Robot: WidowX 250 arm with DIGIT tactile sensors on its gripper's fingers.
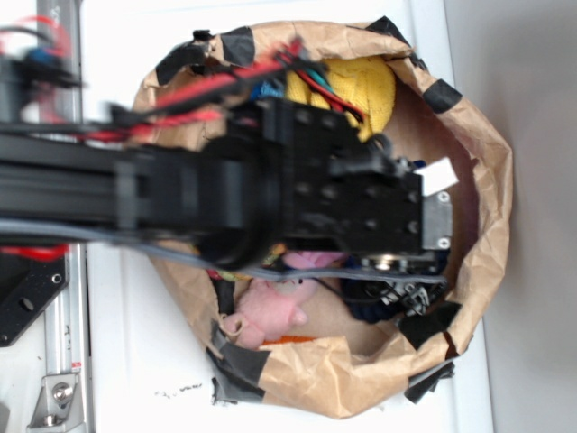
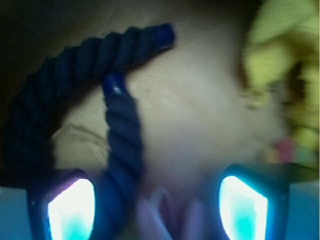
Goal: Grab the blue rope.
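Here: paper bag [image 1: 487,162], rim rolled down for arm access. Yellow plush [image 2: 280,70], far right. Blue rope [image 2: 122,145], looped left, one tail running down just inside left finger. Gripper [image 2: 157,205]: fingers [image 2: 72,207] spread apart, nothing clamped, straddling the tail for closing.

A white desk [image 1: 135,352] shows around the bag in the exterior view, evenly and brightly lit, with a few dark specks near its lower edge. Along the left edge runs a silver metal rail [image 1: 63,361] with a bolt at its foot, and to the right the white surface ends at a straight edge, past which lies a plain grey floor [image 1: 532,180]. In the wrist view the ground is a pale tan, creased paper surface [image 2: 200,110], dim toward the top left corner and blurred throughout.
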